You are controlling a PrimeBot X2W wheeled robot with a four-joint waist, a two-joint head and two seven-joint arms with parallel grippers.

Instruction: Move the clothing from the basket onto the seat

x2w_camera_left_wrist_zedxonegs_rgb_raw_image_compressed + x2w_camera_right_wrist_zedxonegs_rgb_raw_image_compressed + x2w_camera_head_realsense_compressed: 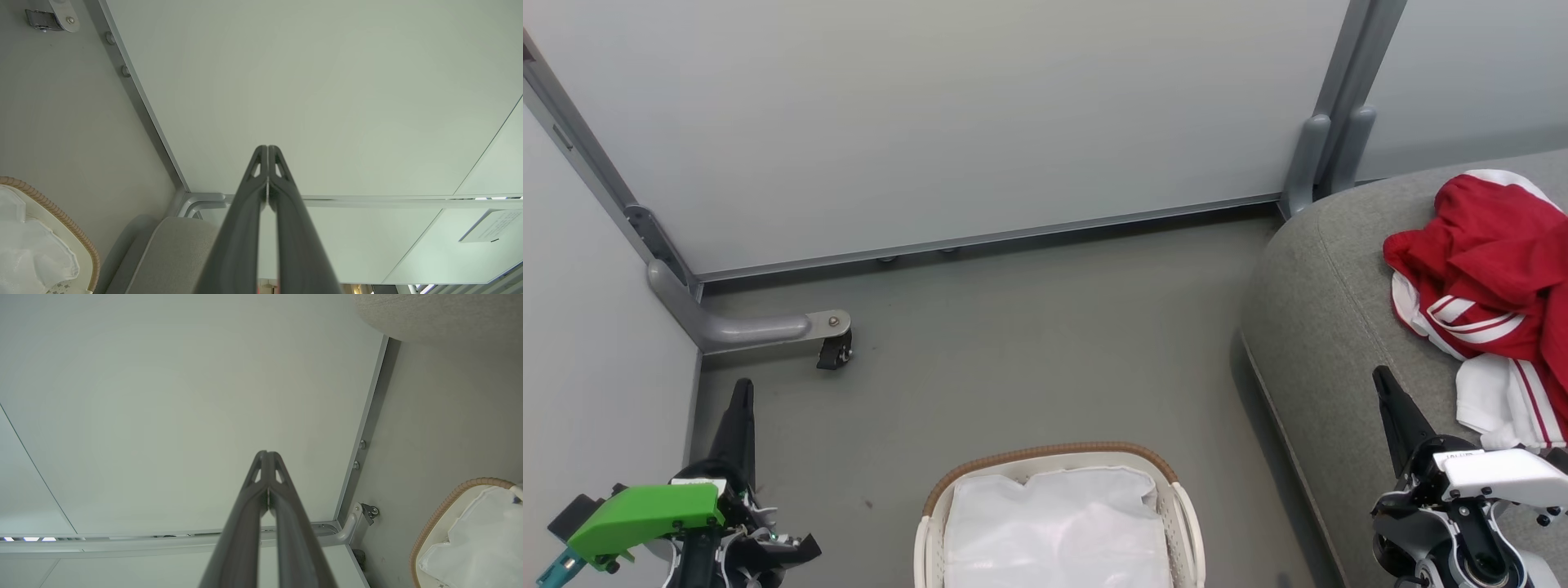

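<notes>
The grey seat (1331, 327) carries the red-and-white clothing (1486, 253), a crumpled heap of perhaps two garments, lying just beyond and to the right of the right tool (1380, 377). The basket (1045, 453) holds its white liner (1058, 523). The right tool and the left tool (742, 385) are pressed shut, empty.

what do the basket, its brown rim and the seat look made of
The basket looks like smooth white moulded plastic, going by its slotted wall. Its rim looks like brown woven cane or cord, with a ribbed twist. The seat looks like matte grey woven upholstery fabric with a stitched seam.
</notes>
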